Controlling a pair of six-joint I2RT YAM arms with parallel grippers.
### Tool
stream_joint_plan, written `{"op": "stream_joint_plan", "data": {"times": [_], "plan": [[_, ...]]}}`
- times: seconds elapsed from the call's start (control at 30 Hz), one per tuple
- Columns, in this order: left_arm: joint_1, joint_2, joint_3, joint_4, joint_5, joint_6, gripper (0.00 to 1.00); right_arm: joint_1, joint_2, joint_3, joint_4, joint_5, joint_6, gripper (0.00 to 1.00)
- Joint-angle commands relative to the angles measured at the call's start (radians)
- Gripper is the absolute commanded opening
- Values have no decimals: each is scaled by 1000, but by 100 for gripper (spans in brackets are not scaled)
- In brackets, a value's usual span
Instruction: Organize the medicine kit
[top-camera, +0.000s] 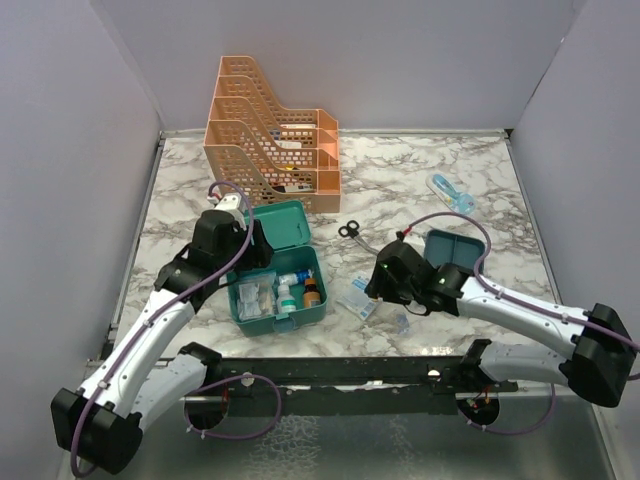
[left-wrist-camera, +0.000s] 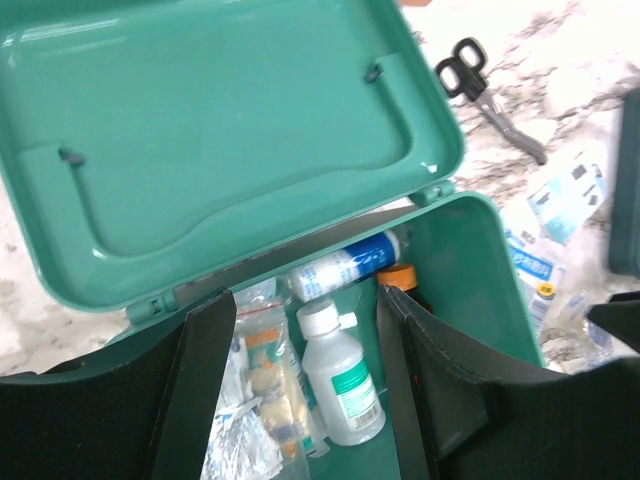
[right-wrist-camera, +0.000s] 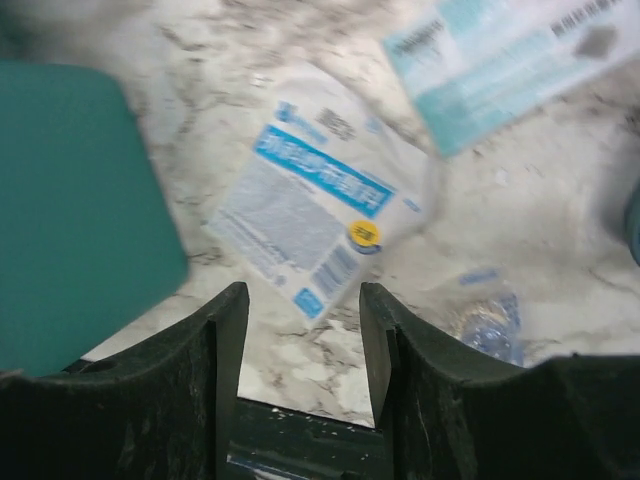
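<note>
The teal medicine kit (top-camera: 300, 300) lies open on the marble table, its lid (left-wrist-camera: 220, 130) tipped back. Inside lie a white bottle (left-wrist-camera: 340, 375), a blue-and-white tube (left-wrist-camera: 345, 270), an orange-capped bottle (left-wrist-camera: 400, 277) and clear bags (left-wrist-camera: 250, 400). My left gripper (left-wrist-camera: 305, 300) hangs open over the box, its fingers either side of the white bottle and apart from it. The matching teal tray (top-camera: 455, 250) sits to the right. My right gripper (right-wrist-camera: 303, 300) is open just above the table, near a blue-and-white packet (right-wrist-camera: 310, 210), holding nothing.
An orange perforated file rack (top-camera: 270, 130) stands behind the kit. Black scissors (top-camera: 350, 230) lie between the kit and the tray. A second packet (right-wrist-camera: 510, 60) and a small clear sachet (right-wrist-camera: 485, 320) lie by the right gripper. A blue item (top-camera: 450, 192) rests far right.
</note>
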Motion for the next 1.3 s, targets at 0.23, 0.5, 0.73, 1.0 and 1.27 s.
{"op": "stream_joint_plan", "data": {"times": [0.23, 0.5, 0.73, 1.0, 1.27], "plan": [[7, -115, -23, 149, 151, 40, 62, 1, 104, -126, 42, 62, 253, 47], [7, -139, -23, 163, 175, 17, 63, 0, 148, -149, 141, 78, 282, 44], [7, -159, -18, 160, 178, 11, 63, 0, 172, -173, 160, 106, 331, 37], [7, -174, -33, 145, 122, -21, 62, 0, 175, -150, 181, 93, 310, 37], [7, -176, -37, 143, 71, -23, 63, 0, 112, -122, 151, 133, 296, 38]]}}
